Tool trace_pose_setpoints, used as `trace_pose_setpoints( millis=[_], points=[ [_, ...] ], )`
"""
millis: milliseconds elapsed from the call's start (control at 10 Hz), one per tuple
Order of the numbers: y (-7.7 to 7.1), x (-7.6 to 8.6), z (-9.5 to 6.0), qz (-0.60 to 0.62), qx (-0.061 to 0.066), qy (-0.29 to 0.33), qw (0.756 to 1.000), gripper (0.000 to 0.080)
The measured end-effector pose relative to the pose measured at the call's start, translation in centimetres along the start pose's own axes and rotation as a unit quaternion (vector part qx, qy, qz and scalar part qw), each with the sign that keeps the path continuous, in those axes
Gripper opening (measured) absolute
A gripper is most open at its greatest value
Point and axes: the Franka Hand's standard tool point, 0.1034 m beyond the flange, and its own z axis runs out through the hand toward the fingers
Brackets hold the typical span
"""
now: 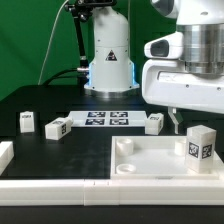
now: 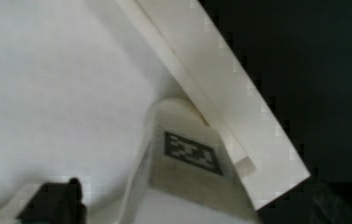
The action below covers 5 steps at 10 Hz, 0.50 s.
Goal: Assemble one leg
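Observation:
A leg [image 1: 200, 145], a small white block with a black-and-white tag, stands upright on the large white tray-like piece [image 1: 150, 165] at its corner on the exterior view's right. In the wrist view the same leg [image 2: 194, 152] sits against the tray's raised rim [image 2: 208, 70]. My gripper [image 1: 192, 124] hangs just above this leg, jaws spread wide. One dark fingertip [image 2: 52, 200] shows well clear of the block, touching nothing. Three more legs lie on the black table [image 1: 26, 122], [image 1: 57, 127], [image 1: 153, 122].
The marker board [image 1: 107, 119] lies flat behind the tray, in front of the robot base [image 1: 108, 60]. A white rail [image 1: 50, 186] runs along the table's front edge, with a white piece [image 1: 5, 152] at the exterior view's left.

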Motion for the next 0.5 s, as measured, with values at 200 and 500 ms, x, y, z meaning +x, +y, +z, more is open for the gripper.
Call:
trace_pose_setpoints(
  millis=[200, 500],
  points=[
    [0.04, 0.08, -0.06, -0.117, -0.004, 0.0, 0.993, 0.0649],
    [0.19, 0.13, 0.1, -0.259, -0.005, -0.001, 0.966, 0.0649]
  ],
)
